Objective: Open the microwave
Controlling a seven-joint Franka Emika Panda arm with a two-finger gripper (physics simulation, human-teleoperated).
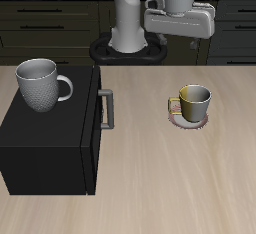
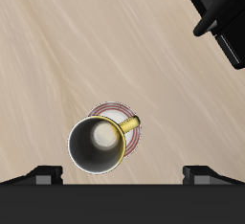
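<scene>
The microwave [image 1: 48, 138] is a large matte black box at the left side of the table, with its door closed flush. Its grey bar handle [image 1: 105, 109] faces the middle of the table. One corner of the microwave [image 2: 215, 3] and its handle [image 2: 230, 48] also show in the wrist view. My gripper [image 1: 183, 36] hangs high over the back of the table, well away from the handle. Its fingertips [image 2: 43, 174] stand far apart, open and holding nothing.
A white mug [image 1: 42, 83] stands on top of the microwave. A yellow-handled metallic mug [image 1: 193, 102] sits on a small pink plate [image 1: 188, 122] well to the right of the handle, and the mug [image 2: 98, 144] lies below the gripper. Dark cabinets [image 1: 40, 23] run behind the table.
</scene>
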